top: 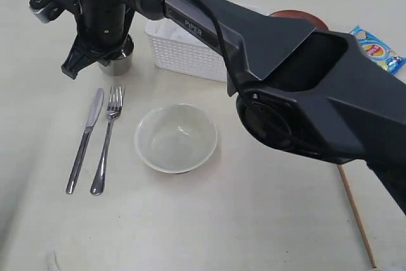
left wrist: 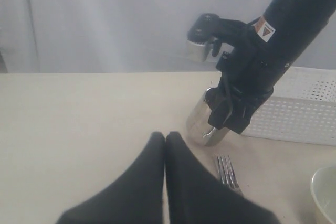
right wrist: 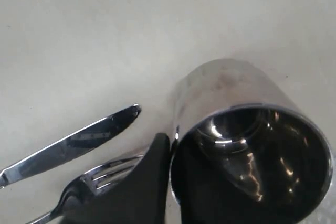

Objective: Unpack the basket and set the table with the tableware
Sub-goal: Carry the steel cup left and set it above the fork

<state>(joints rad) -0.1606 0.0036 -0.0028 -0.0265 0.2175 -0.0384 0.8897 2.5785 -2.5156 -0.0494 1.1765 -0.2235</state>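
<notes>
On the large cream-white table, just left of the white perforated plastic basket, the right gripper is clamped on the rim of the shiny steel cup, which sits directly beneath it, near the steel fork. The left gripper is closed and empty.

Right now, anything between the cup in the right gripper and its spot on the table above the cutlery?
Nothing visible. The right gripper holds the steel cup by its rim over bare table, just beyond the knife and fork tips. The basket stands to one side, apart.
</notes>
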